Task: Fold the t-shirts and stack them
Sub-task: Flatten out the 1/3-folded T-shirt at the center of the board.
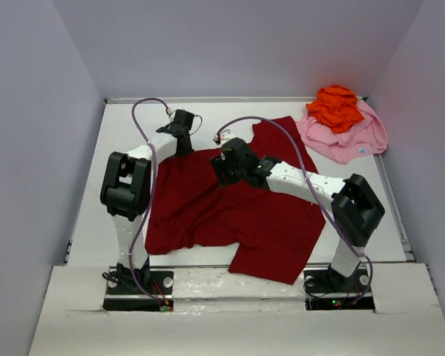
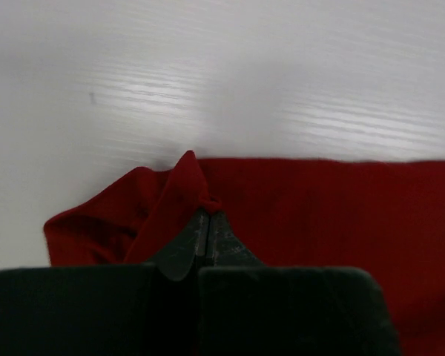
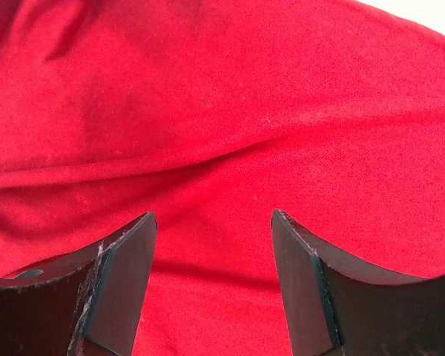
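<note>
My left gripper (image 2: 208, 222) is pinched fully together on the dark red t-shirt (image 1: 230, 215). A small peak of cloth from the shirt's edge is caught between the tips at the lower middle of the wrist view, with bare white table (image 2: 222, 74) beyond it. My right gripper (image 3: 213, 222) is spread wide and holds nothing. It hovers low over a smooth stretch of red fabric near the centre of the overhead view.

The red shirt lies spread flat across the middle of the overhead view, with my left pinch at its upper left edge. The bright orange t-shirt (image 1: 337, 107) sits crumpled on top of the light pink t-shirt (image 1: 348, 137) in the upper right corner, well apart from both of my arms.

I judge that I am taking a two-point hold for the first fold, with the left side set and the right side yet to grip. My left bite looks thin, only a ridge of cloth, so any lift should be slow and gentle or the fabric could slip out. My right jaws should go down until both tips press into the cloth, then gather a proper fold rather than skim the top layer. After that, both hands ought to rise together and level, so the edge travels as a straight line. The cloth should come down without twisting or dragging new wrinkles into the body.
</note>
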